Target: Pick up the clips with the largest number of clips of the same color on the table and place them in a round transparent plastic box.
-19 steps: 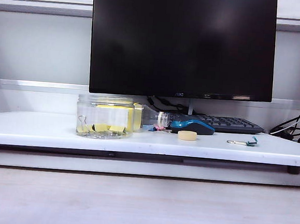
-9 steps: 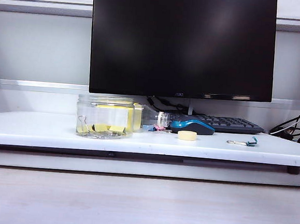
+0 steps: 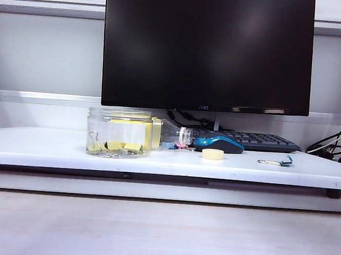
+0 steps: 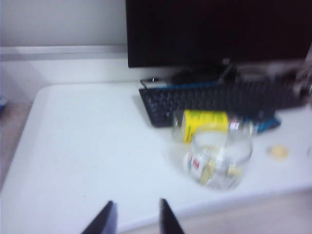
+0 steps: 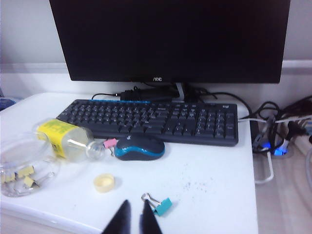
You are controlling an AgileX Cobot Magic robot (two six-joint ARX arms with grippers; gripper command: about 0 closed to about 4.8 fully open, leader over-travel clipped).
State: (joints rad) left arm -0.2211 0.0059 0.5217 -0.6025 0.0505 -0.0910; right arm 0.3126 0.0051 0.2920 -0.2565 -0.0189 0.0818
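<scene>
We see the round transparent plastic box point(image 3: 119, 133) standing upright near the front edge of the white table point(image 3: 51, 147), toward its left end in the exterior view. It is a short, wide clear jar, open at the top, with yellowish bands showing through its wall. Inside it, on the bottom, lie the clips point(image 3: 116, 146): small yellow binder clips with thin silver wire handles.

Just behind the jar a narrow clear bottle point(image 5: 66, 139) lies on its side; its yellow label is too blurred for us to read. The black monitor point(image 3: 207, 48) carries small letters on its lower bezel that seem to read "AOC".

The left gripper point(image 4: 135, 219) hangs above the front edge of the table, well apart from the jar, jaws apart and empty. The right gripper point(image 5: 133, 219) hangs over the front edge well away from a teal-blue clip point(image 5: 158, 204), jaws narrow and empty.
</scene>
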